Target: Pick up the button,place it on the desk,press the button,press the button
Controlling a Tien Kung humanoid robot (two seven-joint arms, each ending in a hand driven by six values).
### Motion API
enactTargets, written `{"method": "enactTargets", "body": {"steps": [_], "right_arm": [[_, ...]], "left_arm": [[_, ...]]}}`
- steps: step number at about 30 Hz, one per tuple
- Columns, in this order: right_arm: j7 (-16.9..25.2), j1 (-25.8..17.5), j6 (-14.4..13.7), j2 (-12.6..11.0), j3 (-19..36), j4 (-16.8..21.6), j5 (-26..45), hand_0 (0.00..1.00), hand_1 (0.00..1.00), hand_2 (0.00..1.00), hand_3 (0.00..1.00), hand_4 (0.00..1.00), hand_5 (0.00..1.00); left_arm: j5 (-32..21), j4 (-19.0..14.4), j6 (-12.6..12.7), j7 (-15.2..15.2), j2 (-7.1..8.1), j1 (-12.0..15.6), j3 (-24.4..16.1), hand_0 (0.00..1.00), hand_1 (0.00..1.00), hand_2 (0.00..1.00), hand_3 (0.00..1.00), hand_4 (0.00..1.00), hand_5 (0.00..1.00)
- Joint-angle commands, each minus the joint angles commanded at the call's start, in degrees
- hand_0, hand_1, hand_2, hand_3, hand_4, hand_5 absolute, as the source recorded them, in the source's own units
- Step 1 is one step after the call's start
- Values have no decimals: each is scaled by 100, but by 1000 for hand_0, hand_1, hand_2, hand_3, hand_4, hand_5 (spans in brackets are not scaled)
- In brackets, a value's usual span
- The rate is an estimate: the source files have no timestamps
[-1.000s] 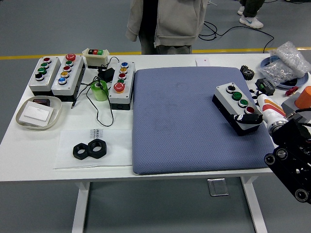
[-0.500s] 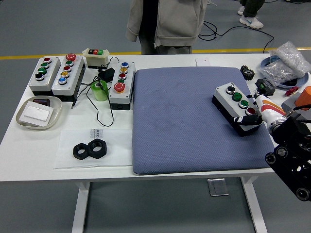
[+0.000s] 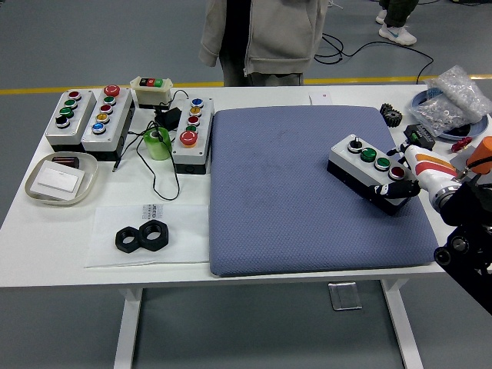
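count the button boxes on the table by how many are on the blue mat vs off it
On the blue mat: 1, the box gripped by the right hand
Off the mat, at the table's left: 4
Total: 5

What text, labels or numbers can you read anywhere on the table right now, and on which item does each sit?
None can be read.
Clear sheet under the black nuts: small dark print near its top edge, too blurred to read.
White card at the far edge: a small red mark, illegible.
Button box in the right hand: no lettering visible.
Tray: nothing legible on its contents.
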Motion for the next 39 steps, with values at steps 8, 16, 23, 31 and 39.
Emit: {"method": "enactTargets", "body": {"steps": [8, 16, 23, 31, 39], "right_arm": [[1050, 185, 376, -729, -638, 702, 162, 403, 400, 481, 616, 784, 154], [2360, 264, 407, -1273, -1135, 1089, 396, 396, 391, 467, 602, 765, 107], [3215, 485, 464, -1351, -1479, 777, 525, 402, 398, 467, 607, 768, 105], [3337, 662, 558, -1265, -1615, 217, 370, 410, 408, 478, 616, 767, 97], [3385, 714, 524, -1243, -1678, 140, 136, 445, 452, 522, 671, 755, 77]], "left_arm": [[81, 4, 2, 25, 8, 5, -54, 742, 828, 870, 829, 632, 998], [91, 6, 7, 32, 0, 18, -62, 745, 828, 870, 828, 632, 998], [133, 5, 10, 39, -1, 35, -88, 746, 828, 870, 828, 631, 998], [169, 5, 18, 50, -2, 55, -115, 746, 829, 870, 829, 631, 998], [167, 3, 15, 53, -2, 48, -110, 749, 828, 870, 828, 632, 998]]}}
